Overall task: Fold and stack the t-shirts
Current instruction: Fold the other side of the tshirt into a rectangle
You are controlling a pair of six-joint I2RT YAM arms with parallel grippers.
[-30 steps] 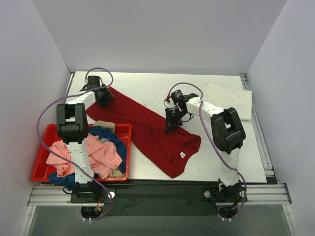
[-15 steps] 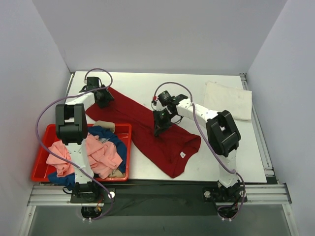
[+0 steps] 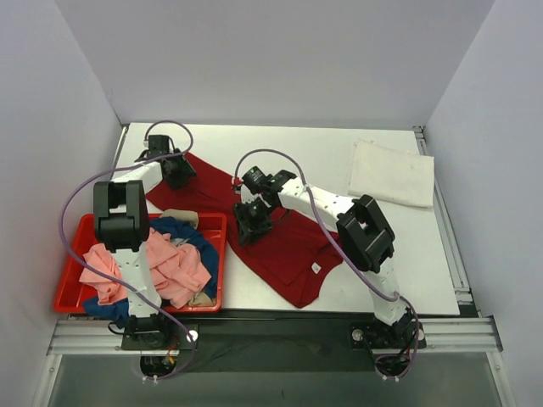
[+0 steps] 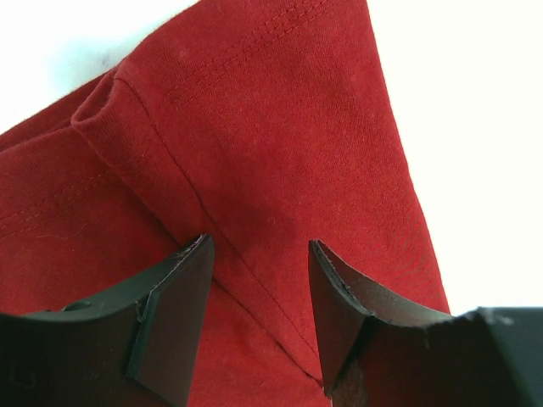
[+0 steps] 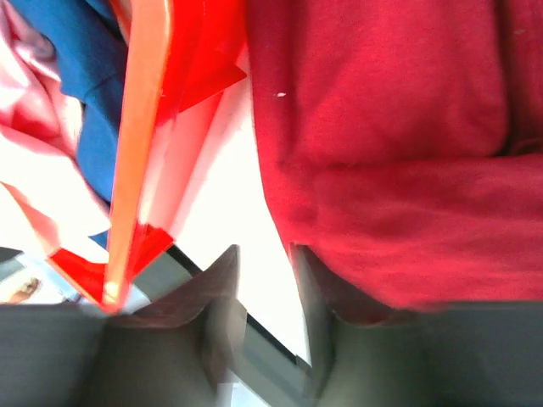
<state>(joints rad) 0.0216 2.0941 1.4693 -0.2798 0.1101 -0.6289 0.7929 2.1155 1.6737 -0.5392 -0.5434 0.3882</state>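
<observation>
- Against the frame a second ago, the right hand [image 3: 251,224] has swept from the middle of the worktop [image 3: 331,144] toward 9 o'clock. It now sits at the left edge of the dark red t-shirt [image 3: 293,246], just beside the right rim of the red bin [image 3: 217,222].
- The dark red t-shirt has stayed in place during that sweep. Its 3 o'clock side is still about as wide under the right arm, and its white tag [image 3: 315,267] lies in the same spot near 5 o'clock.
- The left hand [image 3: 176,172] has stayed at the shirt's far corner, at 10 o'clock. In the wrist view its fingers [image 4: 174,297] stand apart, released, with a stitched fold of the red cloth running between them.
- In the blurred right wrist view, red cloth lies against one finger [image 5: 318,288] and white worktop shows in the narrow gap. This hand is not clenched on the cloth.
- A folded white t-shirt [image 3: 393,173] lies at 2 o'clock, well apart from both hands.
- Pink [image 3: 174,267], blue [image 3: 193,235] and beige [image 3: 180,217] t-shirts lie heaped in the bin at 8 o'clock.
- Bare worktop shows from 12 to 1 o'clock and at 4 o'clock, while the side walls stand close at 9 and 3 o'clock.
</observation>
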